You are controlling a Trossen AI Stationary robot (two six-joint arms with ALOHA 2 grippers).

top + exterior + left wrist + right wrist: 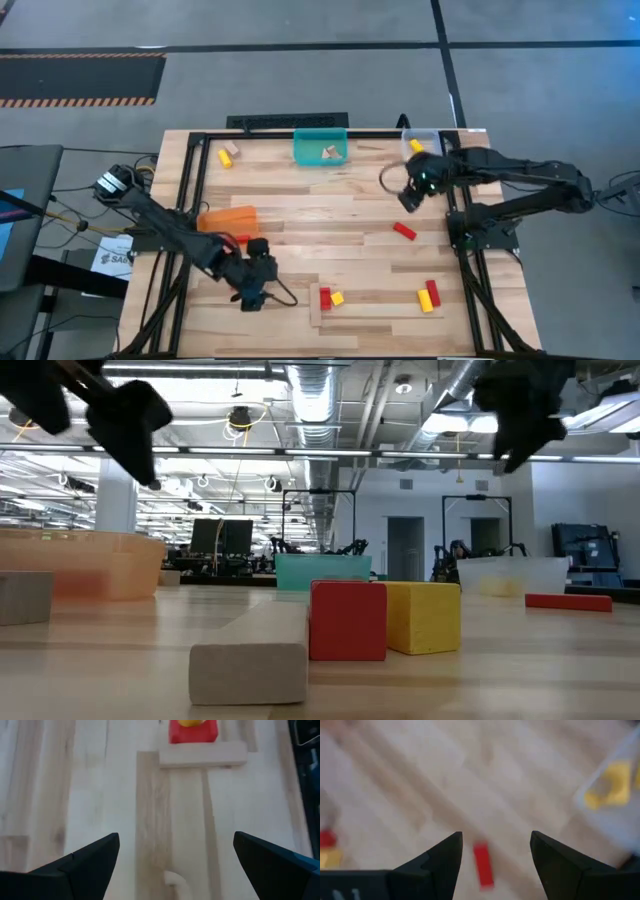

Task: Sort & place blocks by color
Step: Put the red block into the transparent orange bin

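Note:
My left gripper (254, 293) hovers open above the table's near left part. In its wrist view (176, 865) a pale wood bar (202, 756) lies ahead, with a red block (192, 731) beyond it. That red block (325, 297) lies beside a yellow one (338, 298). My right gripper (409, 197) is open above the far right part of the table, over a red bar (483, 864) (404, 231) that lies flat. A yellow and a red block (428, 296) lie near right. A yellow and a pale block (227, 155) lie far left.
An orange bin (228, 219) sits at the left. A teal bin (320, 147) with a pale wood block stands at the far edge, beside a clear bin (422, 143) holding a yellow block (610, 790). Black frame rails (190, 180) run along the table's sides.

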